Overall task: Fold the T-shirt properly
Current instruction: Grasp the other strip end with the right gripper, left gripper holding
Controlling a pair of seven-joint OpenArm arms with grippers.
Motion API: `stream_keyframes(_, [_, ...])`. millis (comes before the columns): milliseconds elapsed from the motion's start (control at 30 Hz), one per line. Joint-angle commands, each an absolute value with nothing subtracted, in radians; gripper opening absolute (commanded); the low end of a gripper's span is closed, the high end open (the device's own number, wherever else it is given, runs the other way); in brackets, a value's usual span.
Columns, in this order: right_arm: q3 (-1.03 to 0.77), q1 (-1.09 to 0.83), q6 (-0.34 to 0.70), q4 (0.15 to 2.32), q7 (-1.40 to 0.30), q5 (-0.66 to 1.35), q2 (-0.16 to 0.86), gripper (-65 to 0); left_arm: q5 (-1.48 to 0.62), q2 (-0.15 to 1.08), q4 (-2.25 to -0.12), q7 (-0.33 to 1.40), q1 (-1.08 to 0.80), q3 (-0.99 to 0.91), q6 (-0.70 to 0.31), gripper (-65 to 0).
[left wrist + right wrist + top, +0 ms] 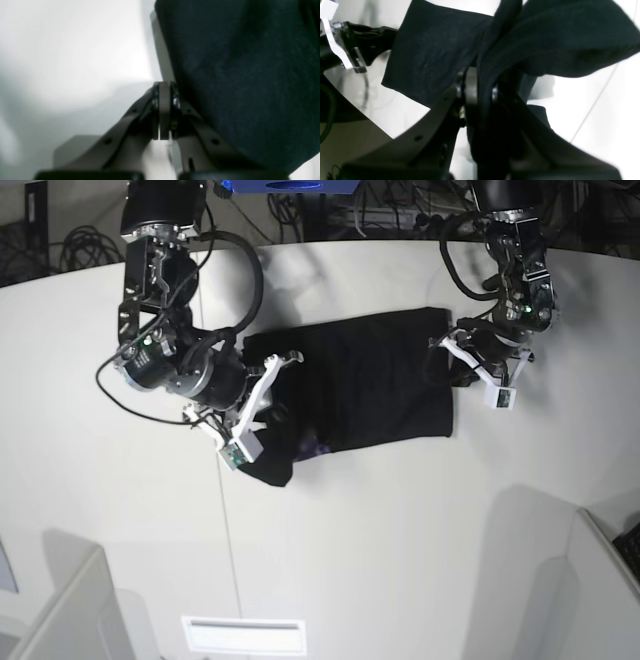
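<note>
The black T-shirt (370, 380) lies across the middle of the white table (400, 530), partly folded, with a speck of purple print (315, 448) at its near left corner. In the base view my right gripper (272, 405) is at the shirt's left end. The right wrist view shows it (482, 92) shut on a bunched fold of T-shirt (432, 57), lifted off the table. My left gripper (455, 368) sits at the shirt's right edge. In its own view the left gripper (164, 110) is shut, pads together, with the T-shirt (237, 75) lying against its right side.
Grey partitions stand at the near left (60, 610) and near right (600, 580) corners. A white slotted plate (243, 635) sits at the table's front edge. Cables (400, 210) run behind the table between the two arm bases.
</note>
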State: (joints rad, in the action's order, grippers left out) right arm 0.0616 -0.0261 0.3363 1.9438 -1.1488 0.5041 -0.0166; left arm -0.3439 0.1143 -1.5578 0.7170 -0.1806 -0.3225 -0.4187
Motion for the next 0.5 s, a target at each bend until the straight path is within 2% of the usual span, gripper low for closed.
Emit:
stream_keyframes(0, [0.079,-0.01,0.338,1.962,-1.122,0.526,-0.021,-65.0,-0.343,0.122,-1.573,0.713,-0.177,-0.323,-0.423,-65.0])
stream_keyframes(300, [0.105,-0.012,0.337,1.962,-1.121,0.526,-0.047,-65.0,-0.344,0.122,-1.681,0.714,-0.216,-0.438,-0.423,-65.0])
stream_keyframes(467, [0.107,-0.008,0.337,1.962,-1.121,0.526,-0.048,-65.0,-0.343,0.124,-1.644,0.714,-0.214,-0.469,-0.421,-65.0])
